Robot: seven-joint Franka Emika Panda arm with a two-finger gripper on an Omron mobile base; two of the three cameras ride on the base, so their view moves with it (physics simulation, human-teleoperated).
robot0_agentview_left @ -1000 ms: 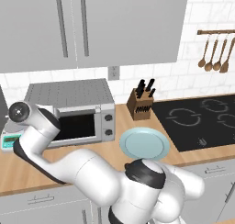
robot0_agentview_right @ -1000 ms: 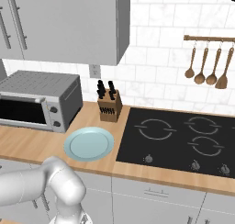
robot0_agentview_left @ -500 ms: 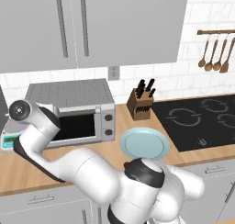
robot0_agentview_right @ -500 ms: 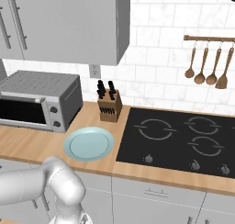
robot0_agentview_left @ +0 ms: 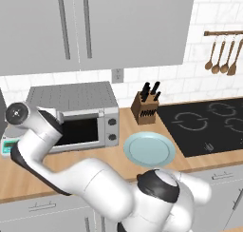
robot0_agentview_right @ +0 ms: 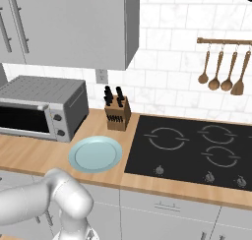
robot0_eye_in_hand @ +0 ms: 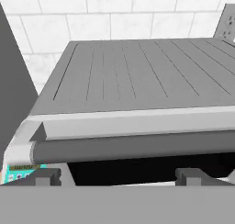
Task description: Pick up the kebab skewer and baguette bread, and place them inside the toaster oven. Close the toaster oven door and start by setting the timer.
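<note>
The toaster oven [robot0_agentview_left: 76,116] is a grey box at the left of the wooden counter, also seen in the right base view [robot0_agentview_right: 42,104]. Its door [robot0_agentview_left: 78,131] of dark glass looks shut, with two round knobs [robot0_agentview_left: 112,130] to the right of it. In the hand view I look down on the oven's ribbed top [robot0_eye_in_hand: 137,71] and on the door's bar handle [robot0_eye_in_hand: 128,147] just ahead. My gripper [robot0_eye_in_hand: 119,177] is open, with its fingertips [robot0_eye_in_hand: 46,176] spread wide just below the bar and nothing between them. The kebab skewer and the baguette bread are out of view.
A bare light blue plate [robot0_agentview_left: 149,149] lies on the counter right of the oven. Behind it stands a knife block [robot0_agentview_left: 146,107]. A black cooktop [robot0_agentview_right: 192,150] fills the right side, with wooden spoons [robot0_agentview_right: 221,72] on the wall. A small scale [robot0_agentview_left: 7,145] sits left of the oven.
</note>
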